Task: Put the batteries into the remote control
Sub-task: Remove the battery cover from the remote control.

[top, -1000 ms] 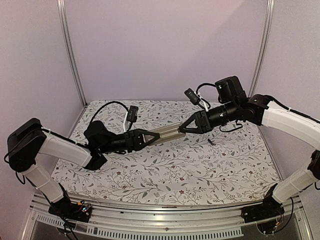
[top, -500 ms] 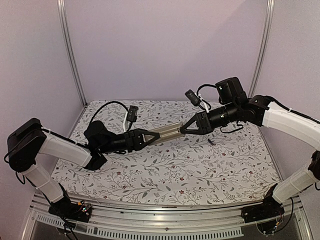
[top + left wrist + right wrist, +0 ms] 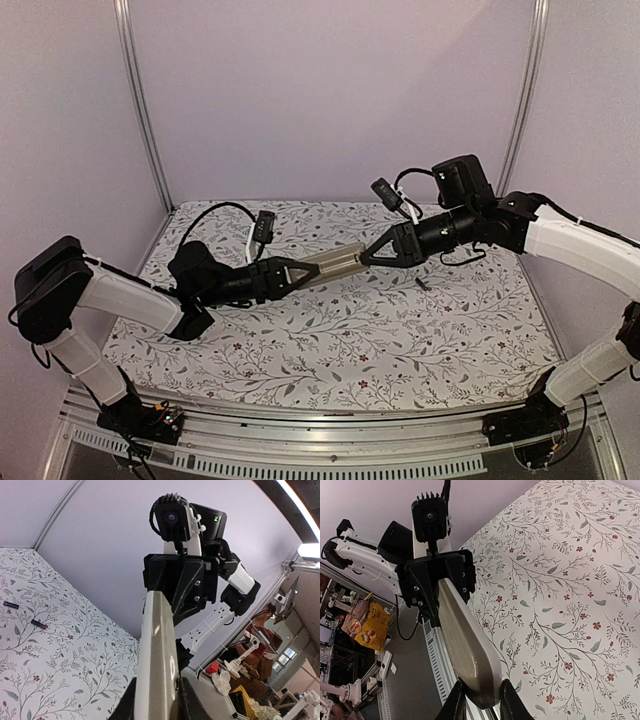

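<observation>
The remote control [image 3: 332,264] hangs level in the air over the middle of the table, tan-grey back showing, held at both ends. My left gripper [image 3: 300,272] is shut on its left end; the left wrist view shows the remote control [image 3: 157,640] running up from between my left gripper's [image 3: 157,690] fingers. My right gripper [image 3: 365,258] is shut on the other end, and the right wrist view shows the rounded tip of the remote control [image 3: 462,635] pinched in my right gripper [image 3: 479,695]. Two batteries [image 3: 38,624] [image 3: 10,604] lie on the cloth; one small dark piece [image 3: 421,283] shows from above.
A floral cloth [image 3: 340,340] covers the table. Metal frame posts [image 3: 140,100] stand at the back corners, with lilac walls behind. A slotted metal rail [image 3: 330,450] runs along the near edge between the arm bases.
My right gripper's jaws have narrowed onto the right end of the remote control. The left arm and the remote have barely moved.
</observation>
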Tool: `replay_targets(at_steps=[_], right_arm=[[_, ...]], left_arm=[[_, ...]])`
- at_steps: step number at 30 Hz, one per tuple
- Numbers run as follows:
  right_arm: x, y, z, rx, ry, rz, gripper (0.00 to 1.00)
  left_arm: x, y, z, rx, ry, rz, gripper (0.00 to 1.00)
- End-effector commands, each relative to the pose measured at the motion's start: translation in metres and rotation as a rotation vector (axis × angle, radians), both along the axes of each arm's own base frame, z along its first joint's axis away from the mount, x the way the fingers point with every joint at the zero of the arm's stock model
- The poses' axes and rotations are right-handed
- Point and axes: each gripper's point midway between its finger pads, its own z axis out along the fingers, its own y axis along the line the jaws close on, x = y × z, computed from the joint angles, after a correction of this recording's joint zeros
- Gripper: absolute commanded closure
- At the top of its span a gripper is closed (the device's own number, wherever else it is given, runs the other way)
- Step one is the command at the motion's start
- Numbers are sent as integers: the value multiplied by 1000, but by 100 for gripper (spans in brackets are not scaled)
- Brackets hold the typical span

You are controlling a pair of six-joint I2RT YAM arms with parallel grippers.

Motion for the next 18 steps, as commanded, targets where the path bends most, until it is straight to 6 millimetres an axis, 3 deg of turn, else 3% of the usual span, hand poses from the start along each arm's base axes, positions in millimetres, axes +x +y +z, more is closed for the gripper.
replay_targets(at_steps=[1,18], right_arm=[[14,7,-11,-14,-3,-61,80],[9,21,-14,11,-2,-8,77]], left_arm=[[-22,-13,22,-46,-87,-90,100],[-26,-17,22,-50,-90,-110,100]])
